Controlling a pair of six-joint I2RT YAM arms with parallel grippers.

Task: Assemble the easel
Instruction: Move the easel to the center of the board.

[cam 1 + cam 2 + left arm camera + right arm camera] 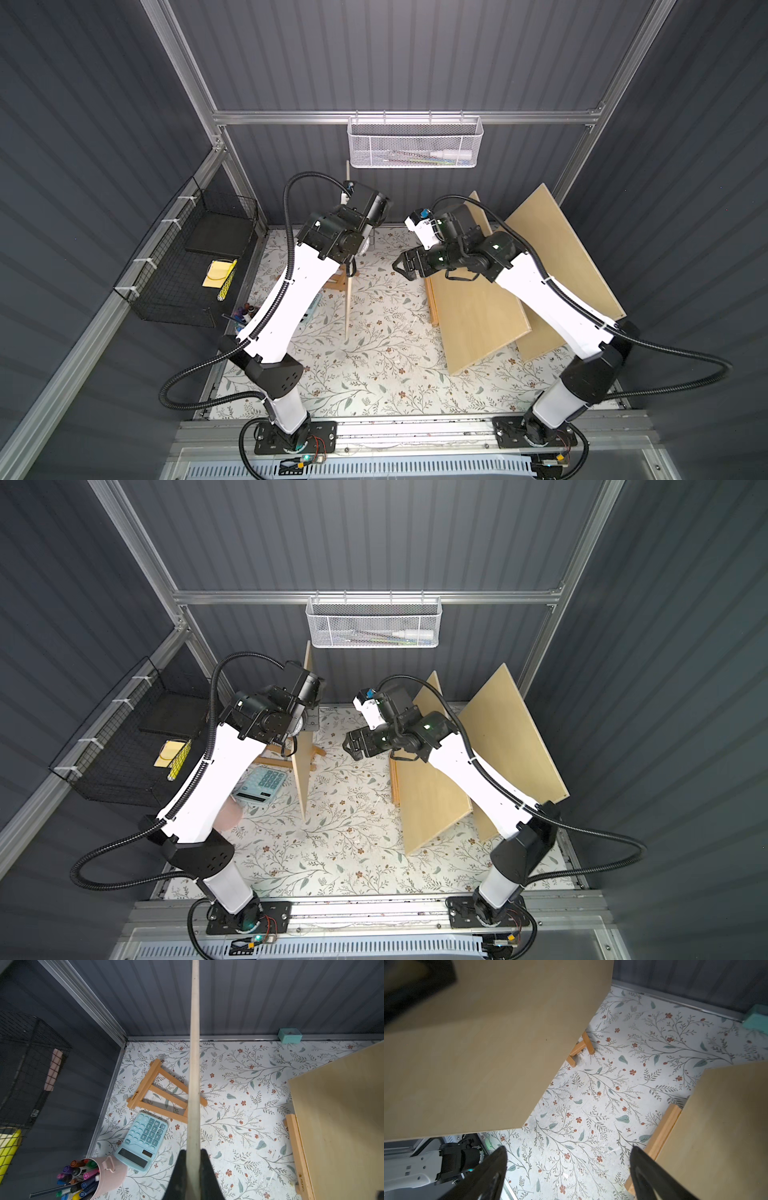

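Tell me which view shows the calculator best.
Left wrist view: the calculator lies close, keys readable. A top view shows it small and partly covered; the right wrist view misses it.

Blue calculator [143,1141] lies beside pink marker cup [113,1176].

The right gripper [568,1148] is hovering, jaws spread wide, over the floral-patterned tabletop [593,1093] near a large pale plywood board [477,1043]
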